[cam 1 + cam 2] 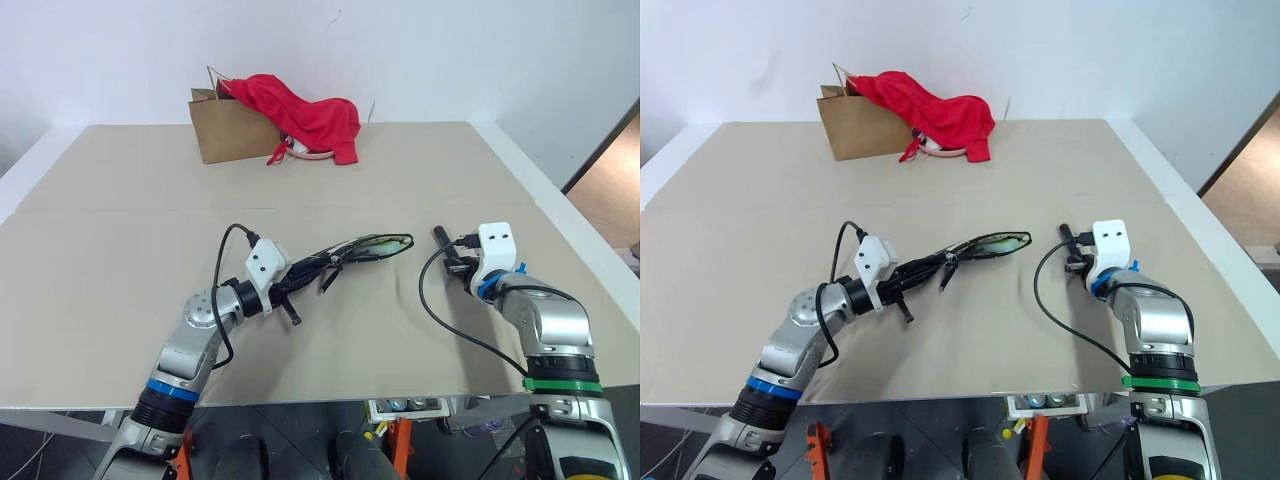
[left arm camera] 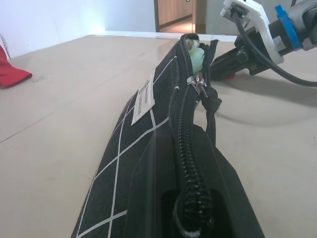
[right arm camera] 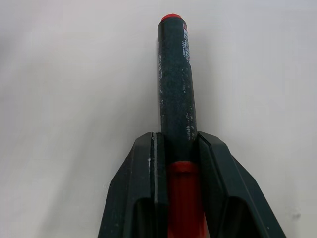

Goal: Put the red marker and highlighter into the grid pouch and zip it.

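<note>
A lab: bare test table [image 1: 120,260] against blank white wall [image 1: 480,50] (no furnishings).

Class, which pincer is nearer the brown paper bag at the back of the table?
Left. The left pincer, holding the grid pouch, sits more directly before the brown paper bag; the right pincer is farther off to the right.

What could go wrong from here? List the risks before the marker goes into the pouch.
1. The right gripper pinches the red marker near one end, so the long free part could swing or slip.
2. The pouch, held by the left gripper, has a narrow opening; the marker may catch the zipper edge.
3. The highlighter sits at the mouth and could block it or be pushed out.
</note>
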Tool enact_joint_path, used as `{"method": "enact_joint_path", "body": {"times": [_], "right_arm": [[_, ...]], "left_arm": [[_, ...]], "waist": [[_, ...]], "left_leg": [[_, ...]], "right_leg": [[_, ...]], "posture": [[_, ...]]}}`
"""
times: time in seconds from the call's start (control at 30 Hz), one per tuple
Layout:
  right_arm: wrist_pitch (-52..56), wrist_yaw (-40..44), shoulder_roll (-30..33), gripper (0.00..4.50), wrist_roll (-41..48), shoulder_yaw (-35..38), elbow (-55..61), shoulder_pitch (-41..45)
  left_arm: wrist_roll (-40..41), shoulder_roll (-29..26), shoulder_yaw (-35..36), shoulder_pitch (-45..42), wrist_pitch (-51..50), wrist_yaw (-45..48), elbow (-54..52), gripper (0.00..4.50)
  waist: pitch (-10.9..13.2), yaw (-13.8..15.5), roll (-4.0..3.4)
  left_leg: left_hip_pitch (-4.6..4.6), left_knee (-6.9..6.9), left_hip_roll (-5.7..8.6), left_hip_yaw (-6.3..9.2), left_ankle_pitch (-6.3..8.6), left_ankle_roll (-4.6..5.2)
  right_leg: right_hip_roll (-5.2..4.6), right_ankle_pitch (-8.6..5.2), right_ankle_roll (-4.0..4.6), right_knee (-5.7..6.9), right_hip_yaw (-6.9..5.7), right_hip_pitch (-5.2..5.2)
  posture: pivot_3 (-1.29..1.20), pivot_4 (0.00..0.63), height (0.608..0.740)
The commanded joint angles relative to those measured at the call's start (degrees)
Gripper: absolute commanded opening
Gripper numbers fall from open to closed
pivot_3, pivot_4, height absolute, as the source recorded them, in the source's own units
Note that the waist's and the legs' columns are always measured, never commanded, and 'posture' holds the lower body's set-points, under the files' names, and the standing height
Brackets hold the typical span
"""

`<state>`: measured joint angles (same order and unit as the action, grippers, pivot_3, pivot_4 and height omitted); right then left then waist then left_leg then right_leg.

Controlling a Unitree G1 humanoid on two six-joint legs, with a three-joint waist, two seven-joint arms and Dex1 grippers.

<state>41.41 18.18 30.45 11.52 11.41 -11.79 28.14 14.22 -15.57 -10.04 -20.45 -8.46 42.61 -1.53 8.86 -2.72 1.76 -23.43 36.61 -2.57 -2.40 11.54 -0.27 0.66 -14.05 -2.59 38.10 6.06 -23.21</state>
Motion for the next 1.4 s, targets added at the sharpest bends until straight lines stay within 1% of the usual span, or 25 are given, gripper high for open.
{"method": "enact_joint_path", "body": {"times": [0.03, 0.13, 0.2, 0.27, 0.33, 0.43, 0.5, 0.6, 0.8, 1.0, 1.4], "right_arm": [[-5.0, 5.6, 2.4, 0.56, 2.3, 0.9, 4.6, 3.1], [-11.3, 13.9, 7.0, 0.56, 4.6, 1.8, 8.3, 7.0], [-14.5, 22.3, 11.7, 0.56, 6.8, 1.4, 12.1, 8.4], [-14.5, 33.0, 17.7, 0.56, 10.5, 0.2, 18.1, 6.7], [-12.1, 41.2, 23.7, 0.56, 13.7, -1.1, 23.2, 3.1], [-11.8, 48.7, 32.3, 0.56, 12.7, -3.2, 26.4, -2.4], [-13.1, 49.8, 34.6, 0.56, 11.2, -4.3, 26.0, -3.3], [-16.1, 48.9, 34.0, 0.56, 8.2, -6.8, 25.0, -2.6], [-20.0, 48.0, 30.4, 0.56, 3.5, -12.1, 22.7, 0.5], [-23.7, 49.2, 29.1, 0.56, 0.1, -15.2, 18.8, 2.8], [-33.1, 50.3, 21.3, 0.56, -11.2, -25.8, 7.4, 14.2]], "left_arm": [[0.9, -0.4, 1.1, -0.4, -0.1, 0.1, -2.5, 0.00], [1.0, -0.5, 1.1, -0.8, -0.4, 0.5, -2.3, 0.00], [1.0, -0.6, 1.0, -1.1, -0.4, 0.8, -2.1, 0.00], [1.0, -0.5, 0.9, -1.4, -0.4, 1.1, -1.8, 0.00], [1.0, -0.5, 0.8, -1.7, -0.4, 1.1, -1.5, 0.00], [1.1, -0.5, 0.8, -2.1, -0.3, 1.2, -1.1, 0.00], [1.1, -0.5, 0.8, -2.3, -0.2, 1.4, -0.8, 0.00], [1.1, -0.5, 0.8, -2.5, 0.0, 1.5, -0.6, 0.00], [0.8, -0.5, 0.6, -2.7, 0.1, 1.9, -0.4, 0.00], [0.7, -0.7, 0.5, -2.8, 0.4, 2.2, -0.2, 0.00], [0.3, -0.7, 0.0, -2.8, 0.9, 2.8, 0.1, 0.00]], "waist": [[0.0, -0.1, -0.07], [0.2, -0.2, -0.25], [0.3, -0.1, -0.42], [0.3, 0.1, -0.40], [0.2, 0.2, -0.25], [0.2, 0.3, -0.17], [0.2, 0.3, -0.20], [0.2, -0.1, -0.15], [0.2, 0.0, -0.13], [0.2, 0.2, -0.14], [0.2, 0.1, -0.14]], "left_leg": [[-0.02, -0.06, 0.01, -0.05, 0.00, 0.00], [-0.03, -0.21, -0.02, -0.19, 0.03, 0.04], [-0.06, -0.29, -0.01, -0.19, 0.05, 0.06], [-0.08, -0.35, -0.01, -0.14, 0.09, 0.09], [-0.04, -0.34, -0.07, 0.09, 0.29, 0.05], [-0.06, -0.28, -0.08, 0.25, 0.50, -0.03], [-0.13, -0.23, -0.01, 0.17, 0.53, -0.04], [-0.07, -0.18, 0.03, 0.10, 0.54, -0.03], [0.02, -0.13, -0.04, -0.01, 0.49, -0.09], [-0.04, -0.15, -0.02, -0.03, 0.51, -0.10], [-0.01, -0.15, -0.05, -0.06, 0.54, -0.11]], "right_leg": [[0.01, 0.06, -0.13, 0.00, 0.07, -0.07], [0.04, 0.02, -0.16, 0.00, 0.20, -0.22], [0.05, -0.05, -0.18, 0.00, 0.21, -0.28], [0.05, -0.16, -0.16, 0.00, 0.14, -0.30], [0.06, -0.41, -0.03, -0.01, -0.13, -0.15], [0.04, -0.63, 0.03, -0.01, -0.28, -0.05], [-0.08, -0.66, -0.01, -0.01, -0.20, -0.10], [-0.12, -0.60, -0.15, 0.00, 0.10, -0.16], [0.00, -0.49, -0.07, 0.03, 0.05, -0.13], [-0.03, -0.58, -0.11, 0.03, 0.04, -0.15], [0.00, -0.57, -0.05, 0.04, 0.04, -0.16]], "posture": [[0.00, 0.150, 0.740], [0.00, 0.150, 0.740], [0.00, 0.150, 0.740], [0.00, 0.150, 0.740], [0.00, 0.150, 0.740], [0.00, 0.150, 0.740], [0.00, 0.150, 0.740], [0.00, 0.150, 0.740], [0.00, 0.150, 0.740], [0.00, 0.150, 0.740], [0.00, 0.150, 0.740]]}}
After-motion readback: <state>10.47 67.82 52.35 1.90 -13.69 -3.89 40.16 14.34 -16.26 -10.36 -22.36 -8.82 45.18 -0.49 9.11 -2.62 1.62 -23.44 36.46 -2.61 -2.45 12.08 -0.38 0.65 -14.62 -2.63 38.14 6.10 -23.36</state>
